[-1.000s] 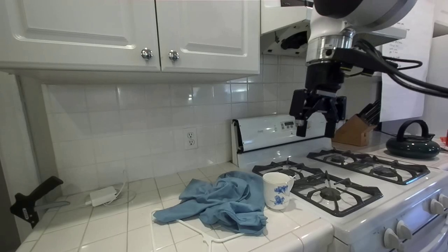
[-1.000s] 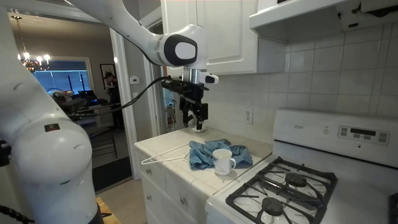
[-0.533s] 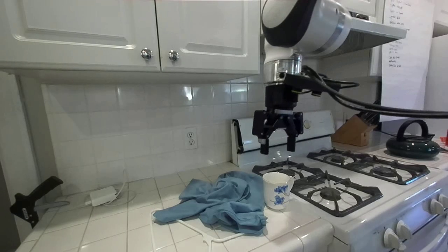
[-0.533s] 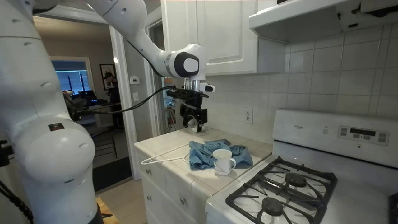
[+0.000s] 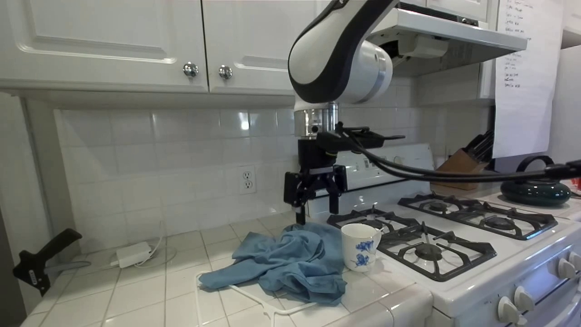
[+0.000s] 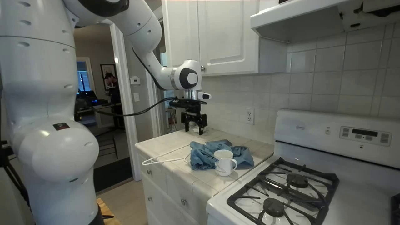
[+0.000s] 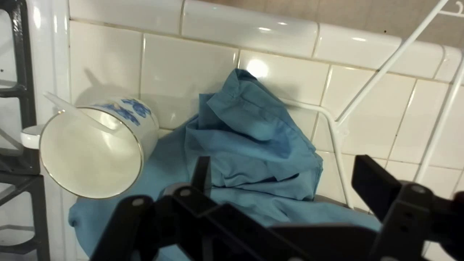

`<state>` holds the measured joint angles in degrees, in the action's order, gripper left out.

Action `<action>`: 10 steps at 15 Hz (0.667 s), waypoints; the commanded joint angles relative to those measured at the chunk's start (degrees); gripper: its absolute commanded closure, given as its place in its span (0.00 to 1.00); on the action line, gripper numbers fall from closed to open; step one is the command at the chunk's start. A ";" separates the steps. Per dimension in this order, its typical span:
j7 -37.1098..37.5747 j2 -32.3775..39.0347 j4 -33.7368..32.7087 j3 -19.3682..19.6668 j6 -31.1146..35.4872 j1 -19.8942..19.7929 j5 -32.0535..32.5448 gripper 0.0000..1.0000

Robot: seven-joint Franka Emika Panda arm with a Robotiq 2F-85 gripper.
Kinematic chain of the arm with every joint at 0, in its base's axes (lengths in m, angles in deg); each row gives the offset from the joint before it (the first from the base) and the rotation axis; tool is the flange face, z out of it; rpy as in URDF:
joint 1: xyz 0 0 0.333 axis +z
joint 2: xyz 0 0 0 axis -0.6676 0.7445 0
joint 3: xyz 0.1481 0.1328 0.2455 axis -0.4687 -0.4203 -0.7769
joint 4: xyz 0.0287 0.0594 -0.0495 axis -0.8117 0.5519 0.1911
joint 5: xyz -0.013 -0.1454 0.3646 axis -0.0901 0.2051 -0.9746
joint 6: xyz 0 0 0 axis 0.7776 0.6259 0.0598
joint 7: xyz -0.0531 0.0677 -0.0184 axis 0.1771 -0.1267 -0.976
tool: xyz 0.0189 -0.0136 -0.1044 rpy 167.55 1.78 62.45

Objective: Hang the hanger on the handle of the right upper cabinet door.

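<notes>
A thin white hanger (image 5: 269,310) lies on the tiled counter, partly hidden under a crumpled blue cloth (image 5: 290,268). The hanger also shows in an exterior view (image 6: 168,160) and in the wrist view (image 7: 380,74). The right upper cabinet door has a round chrome knob (image 5: 225,71). My black gripper (image 5: 317,213) is open and empty, pointing down above the cloth. It also shows in an exterior view (image 6: 193,129). In the wrist view my open jaws (image 7: 284,172) span the cloth (image 7: 250,137) and one hanger arm, with nothing held.
A white mug with blue flowers (image 5: 357,249) stands at the cloth's right edge, beside the gas stove (image 5: 454,290). A white adapter (image 5: 133,254) and a black-handled tool (image 5: 38,263) lie at the counter's left. The left cabinet door has its own knob (image 5: 190,69). The range hood (image 5: 454,36) overhangs the stove.
My gripper has moved from above the stove leftward and down to above the cloth, staying open. The hanger, cloth and mug have not moved.
</notes>
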<state>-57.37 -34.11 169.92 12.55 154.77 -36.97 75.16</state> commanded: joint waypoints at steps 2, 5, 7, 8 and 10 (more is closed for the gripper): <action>1.10 2.73 -1.99 -0.16 1.08 1.31 0.26 0.00; 1.20 3.68 -2.53 -0.14 1.22 1.59 0.25 0.00; 1.17 3.52 -2.54 0.04 1.22 1.43 0.25 0.00; 2.61 3.43 -1.62 0.45 1.26 1.32 0.85 0.00; 3.81 5.96 -3.47 0.31 2.73 1.79 0.74 0.00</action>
<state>-55.75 -30.38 167.59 12.71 156.13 -35.68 75.45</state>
